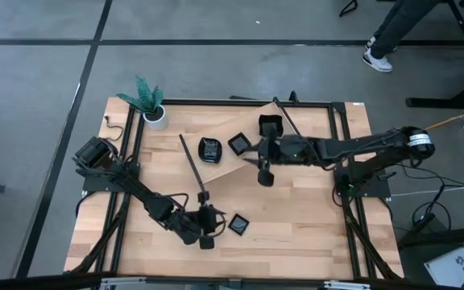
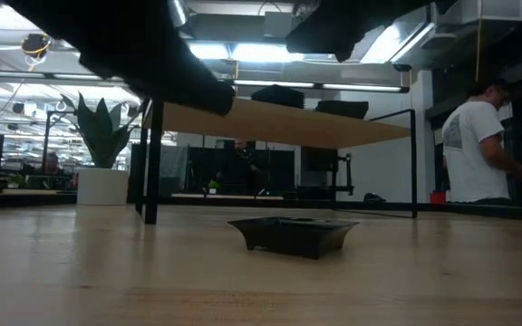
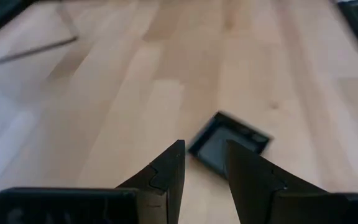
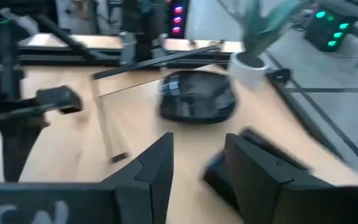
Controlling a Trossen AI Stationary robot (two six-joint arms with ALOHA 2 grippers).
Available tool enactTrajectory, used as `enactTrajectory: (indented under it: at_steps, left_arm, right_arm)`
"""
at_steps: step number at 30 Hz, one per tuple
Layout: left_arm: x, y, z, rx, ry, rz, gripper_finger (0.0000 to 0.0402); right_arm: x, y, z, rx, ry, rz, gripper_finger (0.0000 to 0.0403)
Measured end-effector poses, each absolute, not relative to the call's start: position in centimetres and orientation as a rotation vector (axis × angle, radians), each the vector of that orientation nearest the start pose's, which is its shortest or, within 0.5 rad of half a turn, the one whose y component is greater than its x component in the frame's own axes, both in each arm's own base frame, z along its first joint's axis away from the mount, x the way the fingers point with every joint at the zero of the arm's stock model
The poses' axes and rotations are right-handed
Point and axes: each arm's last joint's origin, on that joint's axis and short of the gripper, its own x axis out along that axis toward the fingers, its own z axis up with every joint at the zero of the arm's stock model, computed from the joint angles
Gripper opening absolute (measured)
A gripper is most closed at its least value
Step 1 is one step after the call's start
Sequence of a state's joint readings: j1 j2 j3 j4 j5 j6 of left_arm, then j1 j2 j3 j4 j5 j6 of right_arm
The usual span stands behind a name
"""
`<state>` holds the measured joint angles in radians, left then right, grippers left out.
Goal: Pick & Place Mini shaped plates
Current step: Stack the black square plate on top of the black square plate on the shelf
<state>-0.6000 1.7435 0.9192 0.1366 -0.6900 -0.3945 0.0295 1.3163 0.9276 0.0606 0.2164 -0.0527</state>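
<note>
A square black mini plate (image 1: 238, 225) lies flat on the wood near the front edge. My left gripper (image 1: 218, 224) stands open just to its left, and the plate (image 3: 229, 140) shows right beyond the fingertips (image 3: 174, 163), apart from them. The low view shows this plate (image 2: 293, 234) resting on its base. A rounded stack of black plates (image 1: 209, 149) and a square plate (image 1: 238, 143) lie at the middle far side. My right gripper (image 1: 254, 159) hovers open to their right, with the stack (image 4: 197, 96) ahead of it and a blurred plate (image 4: 253, 155) beside one finger.
A white pot with a green plant (image 1: 153, 111) stands at the far left corner. A thin dark rod (image 1: 192, 165) between the arms is part of the frame holding up a wooden shelf. A black metal frame (image 1: 338, 137) runs round the table. A person (image 2: 478, 154) stands beyond the table.
</note>
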Motion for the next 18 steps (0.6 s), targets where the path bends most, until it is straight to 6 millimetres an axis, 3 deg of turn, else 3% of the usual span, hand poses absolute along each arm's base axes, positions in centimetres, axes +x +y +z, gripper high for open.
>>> enactTrajectory:
  at_steps: [11,18]
  left_arm:
    - [29.5,-19.6,17.4,0.101,0.459,0.022,0.0106]
    - [29.4,-19.8,17.3,0.036,0.484,-0.015,0.0106]
  right_arm:
    - [28.5,6.1,27.9,-0.067,0.430,0.009,0.0145]
    - [28.5,10.0,24.9,0.060,0.506,0.078,0.0145]
